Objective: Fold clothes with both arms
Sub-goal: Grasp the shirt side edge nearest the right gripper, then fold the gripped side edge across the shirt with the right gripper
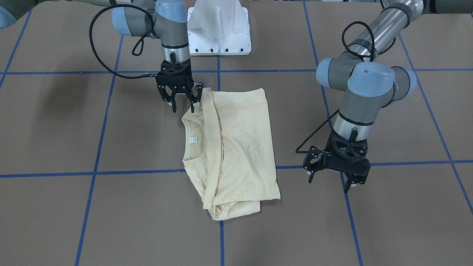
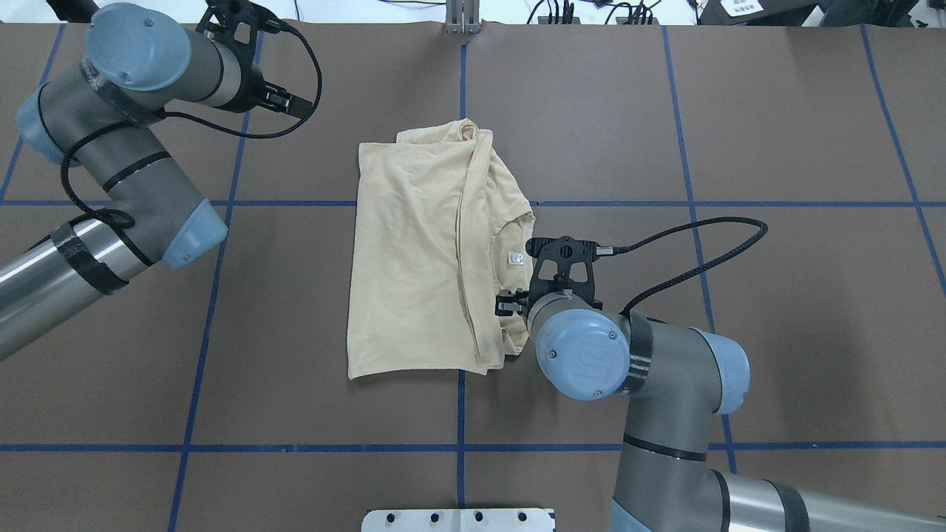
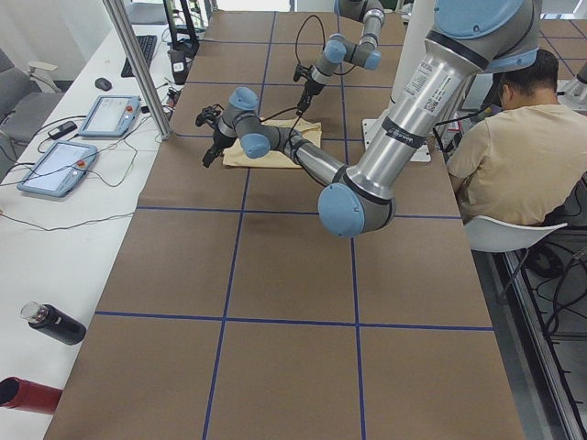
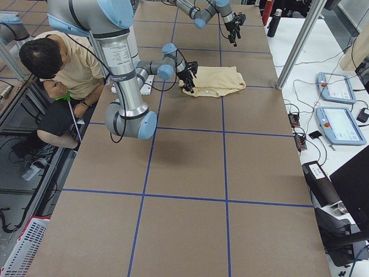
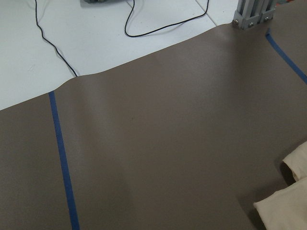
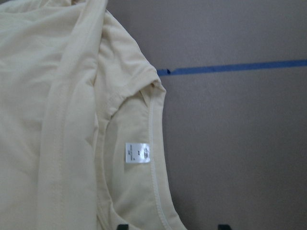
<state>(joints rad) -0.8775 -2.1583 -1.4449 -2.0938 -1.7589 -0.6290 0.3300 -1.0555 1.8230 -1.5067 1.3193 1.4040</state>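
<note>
The folded shirt (image 1: pixel 236 147) lies flat on the surface (image 1: pixel 111 221). The right arm (image 1: pixel 172 33) hangs tilted over the shirt's collar edge, jaws apart. The left arm (image 1: pixel 369 96) hangs tilted, clear of the shirt's opposite side, jaws apart.

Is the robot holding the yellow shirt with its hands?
Nothing is held. The right gripper, at the T-shirt edge, and the left gripper are both open and empty.
</note>
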